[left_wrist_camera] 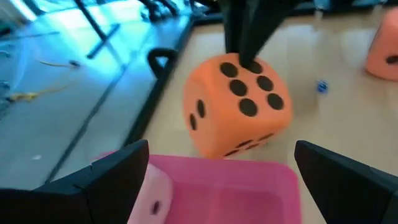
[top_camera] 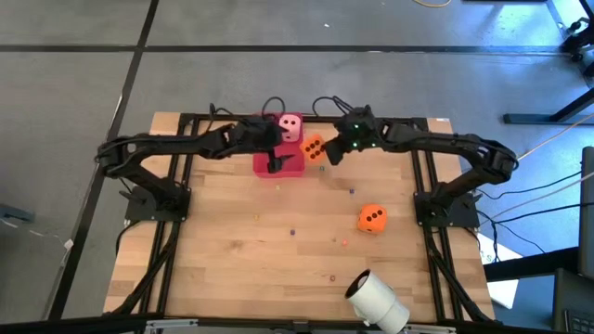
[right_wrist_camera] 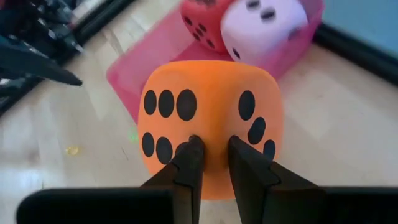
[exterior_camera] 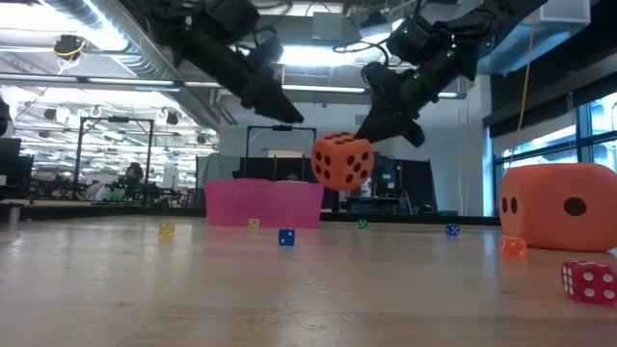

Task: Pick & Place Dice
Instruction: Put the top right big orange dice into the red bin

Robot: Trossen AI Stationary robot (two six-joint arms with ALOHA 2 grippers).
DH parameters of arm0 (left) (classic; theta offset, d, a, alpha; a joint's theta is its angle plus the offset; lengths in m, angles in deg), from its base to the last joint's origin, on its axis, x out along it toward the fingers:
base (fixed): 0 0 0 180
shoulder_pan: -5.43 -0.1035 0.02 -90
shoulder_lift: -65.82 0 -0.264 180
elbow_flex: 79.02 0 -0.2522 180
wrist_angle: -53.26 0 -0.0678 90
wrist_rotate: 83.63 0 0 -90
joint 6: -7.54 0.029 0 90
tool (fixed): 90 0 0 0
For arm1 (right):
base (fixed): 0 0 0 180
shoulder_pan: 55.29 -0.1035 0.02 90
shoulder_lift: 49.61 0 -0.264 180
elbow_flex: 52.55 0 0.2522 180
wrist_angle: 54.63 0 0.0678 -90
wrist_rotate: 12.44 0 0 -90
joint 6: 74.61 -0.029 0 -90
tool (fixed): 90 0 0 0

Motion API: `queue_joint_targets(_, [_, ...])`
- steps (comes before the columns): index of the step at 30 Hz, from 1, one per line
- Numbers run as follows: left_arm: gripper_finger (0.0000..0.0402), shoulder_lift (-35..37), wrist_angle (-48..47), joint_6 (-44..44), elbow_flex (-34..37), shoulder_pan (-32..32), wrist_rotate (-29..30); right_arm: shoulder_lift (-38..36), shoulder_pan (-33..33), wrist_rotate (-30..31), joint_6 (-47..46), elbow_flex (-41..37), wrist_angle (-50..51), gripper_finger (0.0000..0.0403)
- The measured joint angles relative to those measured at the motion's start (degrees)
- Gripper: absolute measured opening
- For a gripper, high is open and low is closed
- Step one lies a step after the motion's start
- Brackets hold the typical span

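My right gripper (top_camera: 327, 150) is shut on an orange die (top_camera: 314, 147), which hangs in the air beside the red tray (top_camera: 264, 167) near the table's far edge. In the right wrist view a red die (right_wrist_camera: 204, 17) and a pale pink die (right_wrist_camera: 264, 22) sit inside the tray (right_wrist_camera: 155, 56). The second orange die (top_camera: 372, 218) rests on the table toward the right. My left gripper (top_camera: 277, 160) hovers open over the tray, its fingers (left_wrist_camera: 118, 180) spread wide and touching nothing; past them I see the held die (left_wrist_camera: 236, 106). My right gripper pinches the orange die between its two fingertips (right_wrist_camera: 189, 158) at the edge (right_wrist_camera: 211, 140) where the six-pip and three-pip faces meet, and the foam is dented there. The fingers slant down from the right. The die (exterior_camera: 341, 160) is lifted clear of the table and tilted.
A white roll (top_camera: 376, 299) lies near the table's near right edge. Several tiny dice are scattered over the wood, among them a blue one (exterior_camera: 286, 237) and a red one (exterior_camera: 588, 281). Black frame rails (top_camera: 176, 232) run along the table's sides.
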Motion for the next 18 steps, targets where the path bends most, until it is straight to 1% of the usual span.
queue_joint_targets(5, [0.0400, 5.4, -3.4, 0.0, 0.0, 0.0, -0.2, -0.2, -0.2, 1.4, 2.4, 4.8, -1.4, 0.0066])
queue_joint_targets(9, [0.0400, 8.4, -5.7, 0.0, 0.0, 0.0, -0.1, 1.4, -1.3, 1.6, 2.1, 5.8, -7.3, 0.0066])
queue_joint_targets(13, [0.0400, 9.1, -7.2, 0.0, 0.0, 0.0, -0.1, 6.8, -3.4, 3.6, 0.4, 5.7, -10.1, 0.0066])
queue_joint_targets(18, [0.0400, 8.4, -8.4, -0.1, 0.0, 0.0, -0.1, 13.1, -4.4, 3.7, -2.4, 5.7, -13.5, 0.0066])
